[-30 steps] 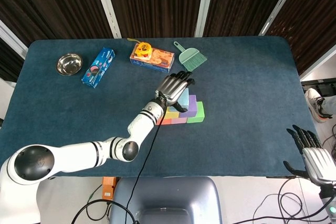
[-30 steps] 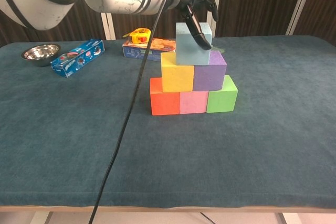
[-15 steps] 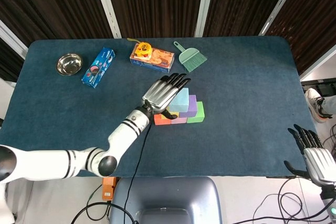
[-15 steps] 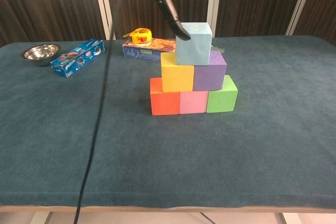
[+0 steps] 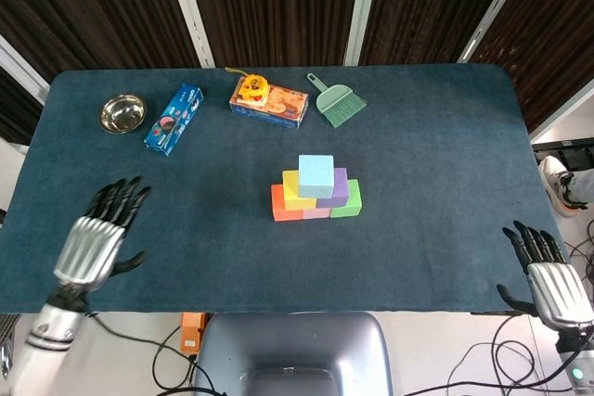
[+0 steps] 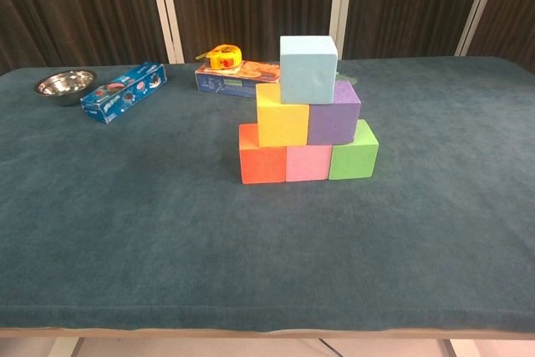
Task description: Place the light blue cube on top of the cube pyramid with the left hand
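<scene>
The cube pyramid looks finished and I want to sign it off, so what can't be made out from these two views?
- Pyramid back face: the light blue cube and lower cubes hide it in the chest view.
- Bottom row: overlapped from above in the head view.
- Green brush: almost wholly behind the stack in the chest view.
- Left hand and right hand: outside the chest view; the right sits near the head view's edge.
- Box labels: too small.

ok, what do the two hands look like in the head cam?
Both match: the left hand and right hand have ribbed silver-metal backs and black fingers. The left wrist is a white cylinder with a dark band. Black cables trail on the floor below the right one.
</scene>
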